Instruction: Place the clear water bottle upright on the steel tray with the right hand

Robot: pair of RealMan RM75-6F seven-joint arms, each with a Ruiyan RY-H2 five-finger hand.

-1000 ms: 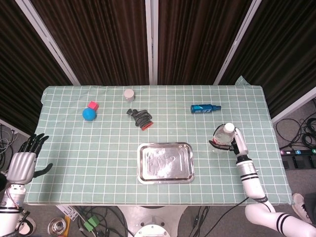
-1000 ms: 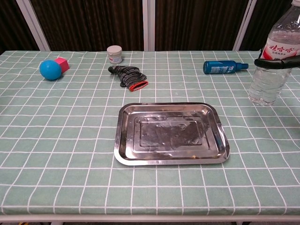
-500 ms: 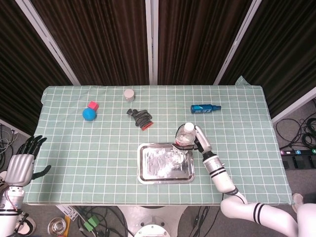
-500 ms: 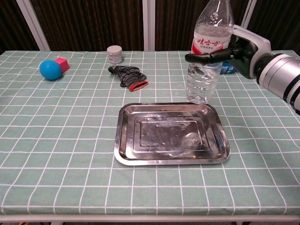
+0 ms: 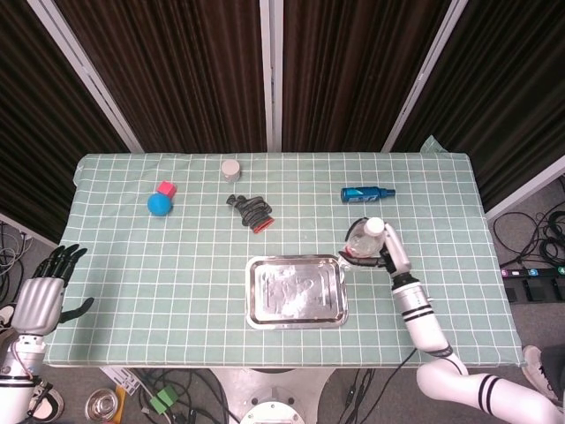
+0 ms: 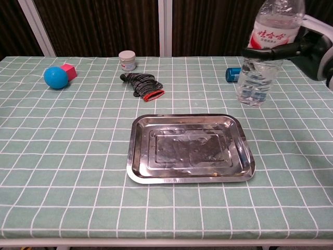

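My right hand (image 5: pixel 388 252) (image 6: pixel 307 48) grips a clear water bottle (image 5: pixel 364 240) (image 6: pixel 264 52) with a red-and-white label, holding it upright just right of the steel tray (image 5: pixel 297 291) (image 6: pixel 190 148) and beyond its far right corner. The bottle's base hangs above the cloth, off the tray. The tray holds nothing. My left hand (image 5: pixel 40 296) hangs open past the table's left edge, seen only in the head view.
A blue spray bottle (image 5: pixel 367 193) (image 6: pixel 233 74) lies behind the held bottle. A dark glove with a red cuff (image 5: pixel 251 210) (image 6: pixel 142 85), a white jar (image 5: pixel 230 168) (image 6: pixel 127 60), a blue ball (image 5: pixel 160 204) (image 6: pixel 55 77) and a pink cube (image 5: pixel 167 188) (image 6: pixel 68 70) sit on the far half.
The right hand carried the bottle left to the tray's far right corner, then back right by a small distance. The left hand has barely shifted.
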